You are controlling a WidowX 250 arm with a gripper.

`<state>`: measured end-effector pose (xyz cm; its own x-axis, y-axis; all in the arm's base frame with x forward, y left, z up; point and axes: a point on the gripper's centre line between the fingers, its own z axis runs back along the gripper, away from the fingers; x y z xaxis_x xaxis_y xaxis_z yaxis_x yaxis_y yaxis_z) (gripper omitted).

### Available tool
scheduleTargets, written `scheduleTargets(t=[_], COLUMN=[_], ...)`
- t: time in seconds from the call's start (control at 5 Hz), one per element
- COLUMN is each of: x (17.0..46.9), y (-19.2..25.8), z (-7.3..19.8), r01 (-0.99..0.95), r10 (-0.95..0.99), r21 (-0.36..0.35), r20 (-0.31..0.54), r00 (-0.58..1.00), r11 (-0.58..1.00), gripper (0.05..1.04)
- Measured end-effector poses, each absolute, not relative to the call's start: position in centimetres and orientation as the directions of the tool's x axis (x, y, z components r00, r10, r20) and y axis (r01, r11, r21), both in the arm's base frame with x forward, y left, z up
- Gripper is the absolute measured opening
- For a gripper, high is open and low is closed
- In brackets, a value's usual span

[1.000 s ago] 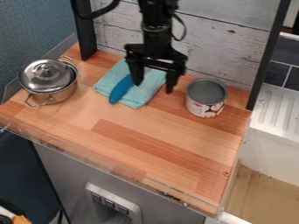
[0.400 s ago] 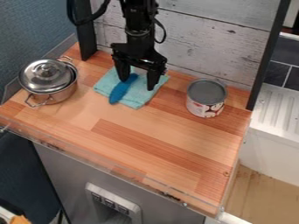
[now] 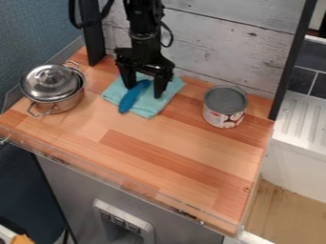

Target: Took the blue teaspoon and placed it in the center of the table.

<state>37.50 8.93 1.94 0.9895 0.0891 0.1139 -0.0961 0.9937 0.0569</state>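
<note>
End effector (image 3: 144,92) wide, gripping nothing; it hangs over the far part of the turquoise cloth (image 3: 152,104), fingers pointing down. Blue teaspoon (image 3: 130,99) lies slantwise on the same cloth, far end between the spread fingers, near end toward the cloth's camera-side edge. Contact with the spoon: cannot tell. Fingers sit to either side of the spoon's far end, presumably so that closing them pinches it across its narrow width. The wide spread likely leaves slack for a small aiming error.

Folded cloth lies flat under the spoon, probably just its starting spot; it may lift the spoon slightly off the tabletop (image 3: 159,143), which would help the fingers get low around it. Risk: a low grasp could catch the fabric too and drag it along.

Lidded metal pot (image 3: 56,89) stands camera-left of the cloth, tin can (image 3: 223,107) camera-right of it. Both are apart from the cloth, so neither should hinder the grasp.

Step in hand looks like lining up for the pick; task early, spoon not yet placed. Next should be: lower if needed, close, lift, carry camera-ward from the cloth to the middle, release.
</note>
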Motion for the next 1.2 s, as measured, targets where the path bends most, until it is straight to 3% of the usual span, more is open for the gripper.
scheduleTargets(t=[0.6,1.0,1.2], x=[37.07,37.02,37.01], y=[9.25,9.36,9.27], z=[1.77,1.77,1.79], r01=[-0.117,-0.112,-0.111], r10=[0.113,0.109,0.108], r21=[0.04,0.027,0.024], r20=[0.103,0.103,0.1], r00=[0.988,0.989,0.989], r11=[0.992,0.993,0.994], gripper=[0.962,0.399,0.366])
